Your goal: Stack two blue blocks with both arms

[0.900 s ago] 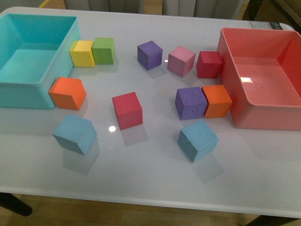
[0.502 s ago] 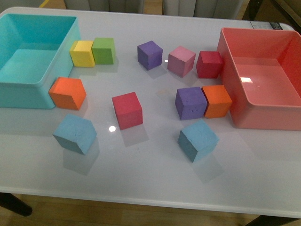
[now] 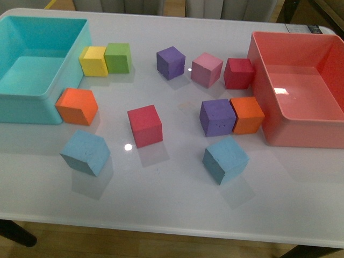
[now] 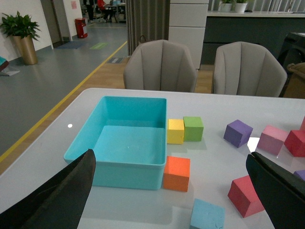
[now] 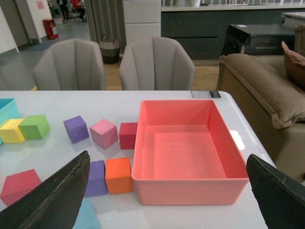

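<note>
Two blue blocks lie well apart on the white surface, both at its near side and both rotated relative to its edge.

1. Left blue block: stands free, near the turquoise bin. An orange block sits just behind it, against the bin wall. A red block lies to its right, apart from it. The left wrist view shows this blue block at the lower edge of the frame, uncovered.
2. Right blue block: stands free, just in front of a purple block and a second orange block. These two touch each other, and the second orange block sits beside the salmon bin. In the right wrist view, a light blue patch next to one finger is probably this block; most of it is hidden.

Left gripper: fingers spread wide, nothing between them, raised above the surface and clear of every block.

Right gripper: fingers spread wide, nothing between them, also raised above the surface, facing the salmon bin.

Neither blue block rests on the other; both sit directly on the surface.
</note>
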